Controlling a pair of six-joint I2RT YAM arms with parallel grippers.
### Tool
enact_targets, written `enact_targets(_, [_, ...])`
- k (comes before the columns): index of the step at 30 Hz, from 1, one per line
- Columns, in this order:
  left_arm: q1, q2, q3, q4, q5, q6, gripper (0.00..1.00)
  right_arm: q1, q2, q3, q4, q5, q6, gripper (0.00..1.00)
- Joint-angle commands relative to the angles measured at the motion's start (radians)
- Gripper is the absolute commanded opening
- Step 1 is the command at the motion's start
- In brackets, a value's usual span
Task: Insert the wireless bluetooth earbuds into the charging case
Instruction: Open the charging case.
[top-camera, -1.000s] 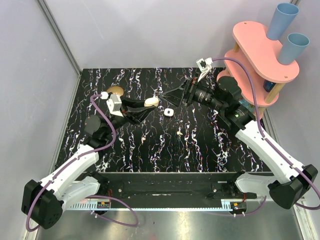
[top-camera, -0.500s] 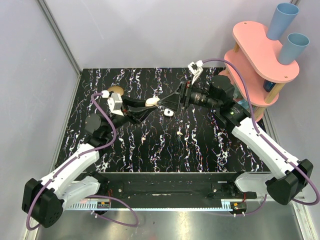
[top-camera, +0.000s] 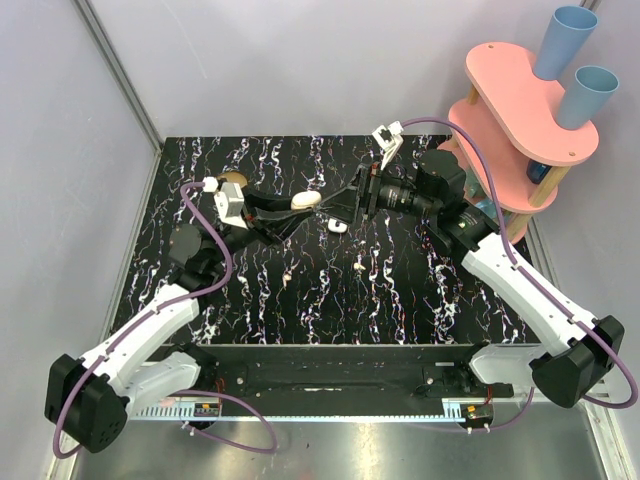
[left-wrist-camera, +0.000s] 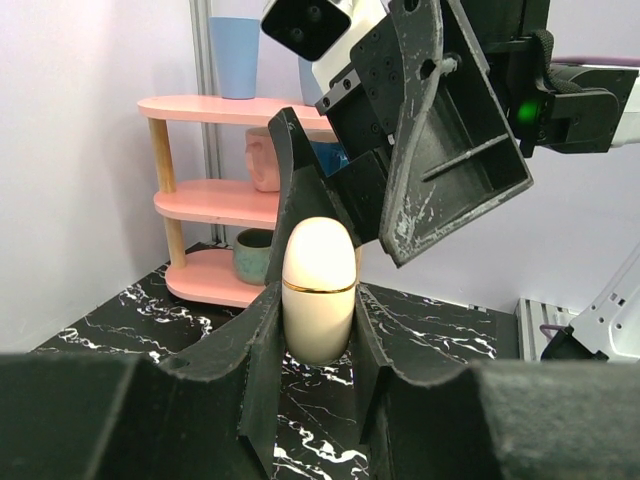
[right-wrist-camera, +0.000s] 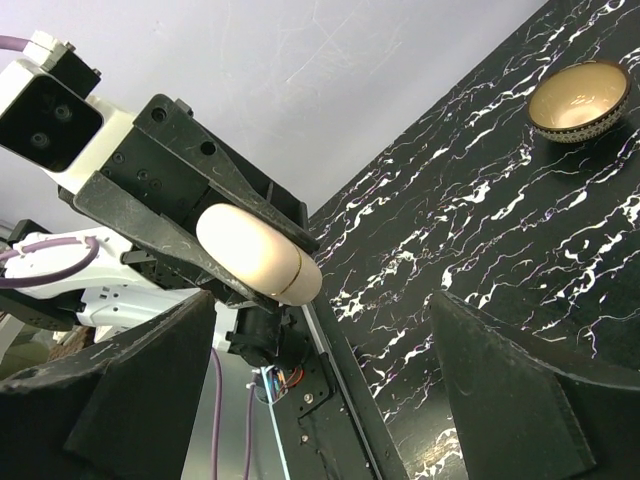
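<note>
My left gripper (top-camera: 298, 206) is shut on the charging case (top-camera: 305, 200), a cream rounded capsule with a thin gold seam and its lid closed. It holds the case above the table. In the left wrist view the case (left-wrist-camera: 320, 290) stands upright between the fingers (left-wrist-camera: 262, 330). My right gripper (top-camera: 336, 206) is open, its jaws spread wide, just right of the case and facing it. The case shows just left of centre in the right wrist view (right-wrist-camera: 255, 255). One squarish white object (top-camera: 338, 226) lies under the right gripper. Two cream earbuds lie nearer the front.
A brass-coloured bowl (top-camera: 232, 181) sits at the back left behind the left gripper; it also shows in the right wrist view (right-wrist-camera: 580, 95). A pink three-tier shelf (top-camera: 525, 90) with two blue cups (top-camera: 565, 40) stands at the back right.
My right gripper has moved left until its open jaws are close to the held case. The left gripper has shifted slightly back with the case. The earbuds have not moved.
</note>
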Motion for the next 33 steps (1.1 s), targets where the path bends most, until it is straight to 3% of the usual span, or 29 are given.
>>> enact_targets(1, [-0.002,0.014,0.064,0.063,0.028,0.005,0.0,-0.003,-0.005,0.031,0.024,-0.038,-0.021,0.95])
enact_targets(33, [-0.004,0.017,0.064,0.047,0.045,0.005,0.0,-0.003,0.001,0.025,0.038,-0.061,-0.019,0.95])
